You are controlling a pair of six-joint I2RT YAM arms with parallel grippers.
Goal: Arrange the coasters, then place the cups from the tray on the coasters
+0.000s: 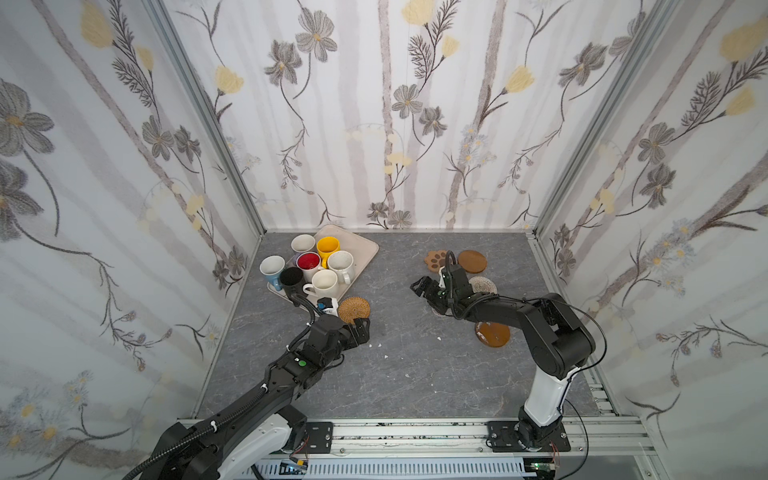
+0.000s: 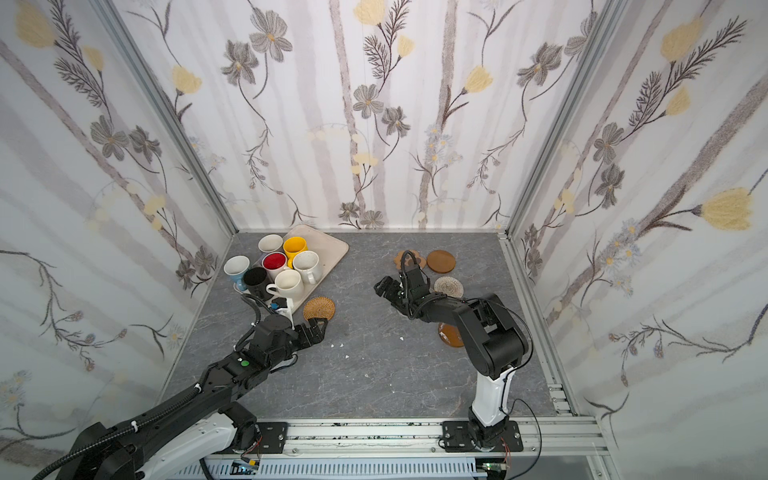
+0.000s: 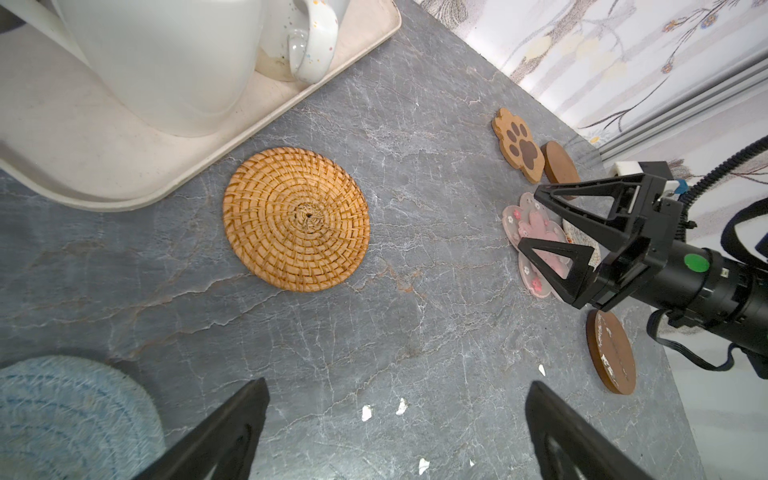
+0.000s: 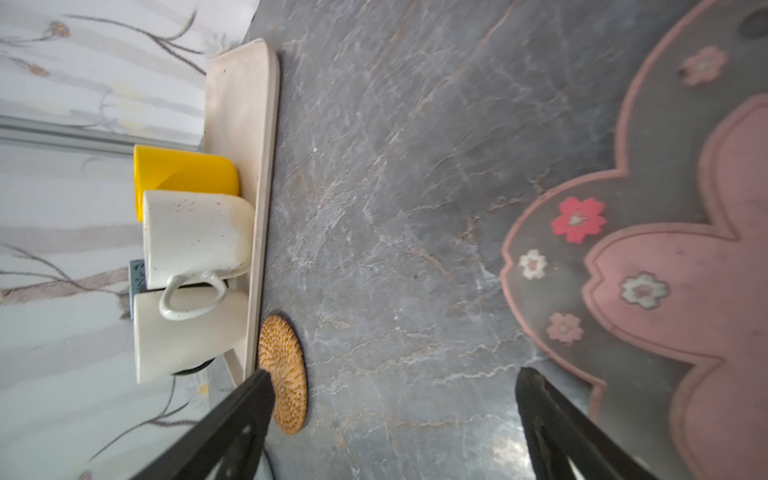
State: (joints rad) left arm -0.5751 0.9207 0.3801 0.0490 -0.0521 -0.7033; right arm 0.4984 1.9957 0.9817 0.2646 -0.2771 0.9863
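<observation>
Ceramic mugs crowd the beige rectangular tray. Beside its rim lies the round woven rattan coaster, near the wide, empty left gripper. The right gripper, also wide, hangs by the pink blossom coaster.

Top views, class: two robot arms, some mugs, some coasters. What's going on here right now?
The mugs are bunched at one end of the tray; none sits on a coaster yet. The left tool, open and empty, is poised just short of the rattan coaster, which lies beside the tray. The right tool, also open and empty, hangs over the pink blossom coaster, near the paw coaster.
</observation>
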